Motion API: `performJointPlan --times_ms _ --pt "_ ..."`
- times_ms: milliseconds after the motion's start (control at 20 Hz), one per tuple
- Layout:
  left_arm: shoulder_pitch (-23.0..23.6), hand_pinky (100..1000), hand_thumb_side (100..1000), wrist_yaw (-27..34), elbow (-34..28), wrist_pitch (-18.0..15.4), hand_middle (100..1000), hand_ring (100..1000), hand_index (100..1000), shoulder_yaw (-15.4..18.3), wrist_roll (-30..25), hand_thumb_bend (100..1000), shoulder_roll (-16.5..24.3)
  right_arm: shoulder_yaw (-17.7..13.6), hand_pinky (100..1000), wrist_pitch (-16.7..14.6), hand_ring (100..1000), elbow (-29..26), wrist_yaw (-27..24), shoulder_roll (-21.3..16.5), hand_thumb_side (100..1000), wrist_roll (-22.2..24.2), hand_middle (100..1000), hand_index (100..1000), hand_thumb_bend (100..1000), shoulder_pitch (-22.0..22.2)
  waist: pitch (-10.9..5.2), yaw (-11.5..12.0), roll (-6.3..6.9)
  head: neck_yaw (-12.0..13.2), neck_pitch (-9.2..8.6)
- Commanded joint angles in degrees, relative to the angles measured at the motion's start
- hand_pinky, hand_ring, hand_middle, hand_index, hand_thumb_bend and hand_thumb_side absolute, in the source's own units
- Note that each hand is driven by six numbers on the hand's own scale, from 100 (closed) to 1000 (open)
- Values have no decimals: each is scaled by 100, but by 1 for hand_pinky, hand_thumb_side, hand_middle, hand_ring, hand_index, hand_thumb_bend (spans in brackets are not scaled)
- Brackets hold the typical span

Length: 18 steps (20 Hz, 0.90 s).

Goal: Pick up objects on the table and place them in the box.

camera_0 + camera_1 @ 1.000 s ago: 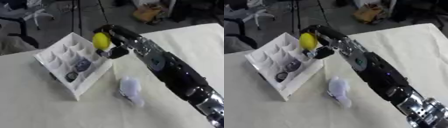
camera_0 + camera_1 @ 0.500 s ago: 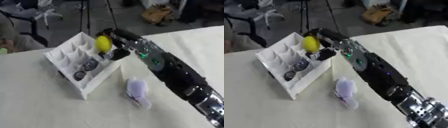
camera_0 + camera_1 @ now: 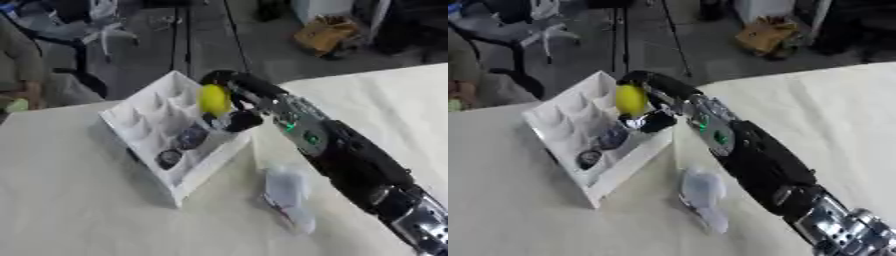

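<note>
The cream surface [image 3: 87, 210] carries a white gridded box [image 3: 140, 131], tilted on it, with dark items already in two near cells. The right hand [image 3: 234, 102] reaches over the box, fingers curled round a yellow ball [image 3: 213, 99] — above the box's right side. A pale crumpled object [image 3: 284, 192] waits just beside the box. Released off-centre, the ball could strike a divider and roll out — the box's tilt adds to that risk.

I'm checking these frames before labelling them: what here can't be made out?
- Right hand: fingers curl round the yellow object, hiding its far side.
- Dark items in the white box: too blurred to identify, both views.
- Pale object on the table: blurred.
- Left hand: in neither view.
</note>
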Motion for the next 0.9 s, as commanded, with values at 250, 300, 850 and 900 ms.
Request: performJointPlan --times_ms 250,300,850,900 --pt "-5 660 1000 27 -115 -16 743 633 834 -16 -80 166 -13 -85 880 -287 733 214 579 -158 715 -96 1000 1000 254 -66 74 -38 87 -31 -68" --pt "-6 660 1000 30 -115 -17 743 633 834 -20 -87 166 -14 -87 883 -317 739 230 623 -151 724 -106 1000 1000 261 -64 74 -50 93 -32 -70" --pt "-72 661 1000 60 -115 -8 743 634 834 -28 -109 172 21 -105 865 -517 699 239 683 -115 739 -222 1000 1000 264 -34 11 -201 71 -38 -155" --pt "-81 661 1000 61 -115 -8 743 634 834 -27 -109 172 27 -112 865 -534 699 211 662 -117 739 -262 1000 1000 264 -36 8 -211 65 -35 -168"
